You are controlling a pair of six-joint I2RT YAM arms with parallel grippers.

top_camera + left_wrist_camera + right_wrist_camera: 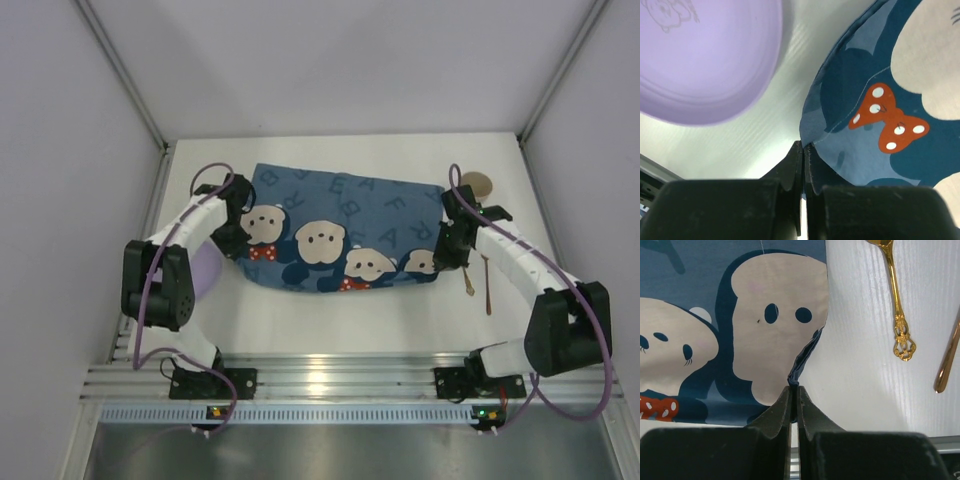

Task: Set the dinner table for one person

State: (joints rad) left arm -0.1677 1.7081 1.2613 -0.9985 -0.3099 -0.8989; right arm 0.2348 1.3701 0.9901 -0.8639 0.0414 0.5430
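**Two pincers, one cloth, both corners pinched**

One white counter (pixel 350 315) spans the view from side to side and carries everything here.

At far left lies one purple plate (pixel 206 272), partly hidden under the left arm in the top view. It is close to the cloth's left edge but apart from it.

The left pincer (pixel 804 148) is clenched on the near-left corner of the single blue cloth (pixel 340 215), and the fabric rises in a fold into the closed jaws.

The cloth lies across the middle of the counter and shows four cartoon faces in a row.

The right pincer (pixel 794 389) is clamped on the cloth's near-right corner, where the edge is puckered upward.

Right of the cloth lie two gold utensils, one with an ornate handle (pixel 898 320) and one with a plain handle (pixel 947 360), close together but not touching.

Behind them sits one round tan disc (pixel 479 184); what it is cannot be told.
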